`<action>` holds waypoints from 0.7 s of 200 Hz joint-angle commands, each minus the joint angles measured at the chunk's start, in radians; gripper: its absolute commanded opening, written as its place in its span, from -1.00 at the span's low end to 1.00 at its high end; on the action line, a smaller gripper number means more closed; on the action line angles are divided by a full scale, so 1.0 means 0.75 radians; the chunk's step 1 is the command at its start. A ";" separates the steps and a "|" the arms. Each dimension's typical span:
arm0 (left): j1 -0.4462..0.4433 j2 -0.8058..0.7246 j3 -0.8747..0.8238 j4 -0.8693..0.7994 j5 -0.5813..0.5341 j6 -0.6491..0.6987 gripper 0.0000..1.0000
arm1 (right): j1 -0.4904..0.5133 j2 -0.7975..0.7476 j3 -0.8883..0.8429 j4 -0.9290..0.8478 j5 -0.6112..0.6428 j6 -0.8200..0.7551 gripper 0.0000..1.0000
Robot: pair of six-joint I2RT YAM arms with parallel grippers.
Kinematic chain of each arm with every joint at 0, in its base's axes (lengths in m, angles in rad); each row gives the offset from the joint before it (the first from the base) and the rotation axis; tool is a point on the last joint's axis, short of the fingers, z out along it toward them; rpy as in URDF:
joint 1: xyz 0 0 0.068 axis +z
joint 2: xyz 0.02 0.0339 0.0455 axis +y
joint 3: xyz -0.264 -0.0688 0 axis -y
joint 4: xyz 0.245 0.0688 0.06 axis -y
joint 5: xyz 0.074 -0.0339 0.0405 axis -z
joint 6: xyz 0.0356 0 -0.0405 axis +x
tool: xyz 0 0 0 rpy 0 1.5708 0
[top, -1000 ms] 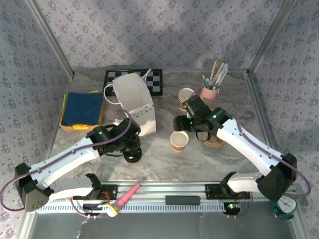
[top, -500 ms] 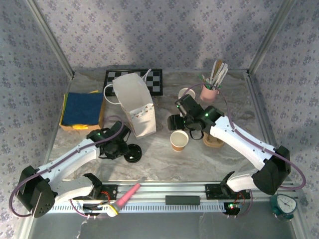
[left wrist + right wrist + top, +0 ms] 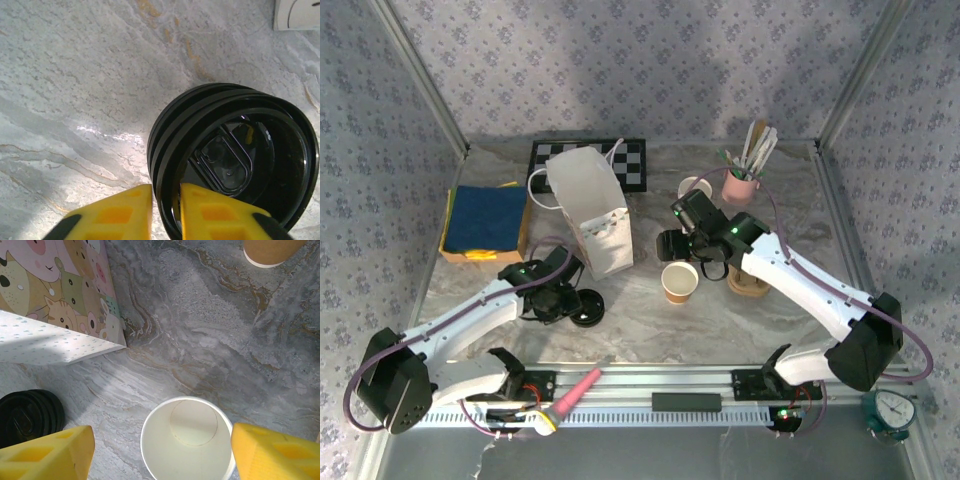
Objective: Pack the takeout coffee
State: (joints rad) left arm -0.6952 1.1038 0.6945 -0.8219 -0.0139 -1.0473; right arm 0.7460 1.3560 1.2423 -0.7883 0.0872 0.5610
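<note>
Right of the paper bag point(image 3: 600, 225), the takeout coffee point(image 3: 680, 282) stands lidless; right gripper point(image 3: 160, 440) jaws hang open above it, probably ready to steady it. Left gripper point(image 3: 165, 210) jaws pinch the black lid point(image 3: 235, 160) rim, likely for capping.

Robot lab test cell, patterned backdrop walls point(image 3: 650, 70), aluminium frame posts point(image 3: 420, 75), marble-look tabletop point(image 3: 640, 320), mounting rail point(image 3: 640, 395).

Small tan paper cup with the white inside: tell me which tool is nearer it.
Right. The right tool hangs open over the small tan paper cup; the left tool is off to its left, pinching the rim of round black plastic lids.
</note>
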 commanded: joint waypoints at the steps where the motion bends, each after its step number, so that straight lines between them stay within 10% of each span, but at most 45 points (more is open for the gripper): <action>1: 0.005 0.017 -0.004 0.002 0.011 0.019 -0.64 | -0.005 0.010 0.004 -0.016 0.027 0.023 0.48; 140: -0.029 -0.153 0.151 0.182 0.127 -0.009 -1.00 | -0.109 -0.115 -0.123 0.080 -0.086 0.063 0.52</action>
State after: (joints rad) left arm -0.6968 0.9985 0.7673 -0.7815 0.0261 -1.0367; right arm 0.6991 1.3270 1.1992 -0.7654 0.0715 0.5846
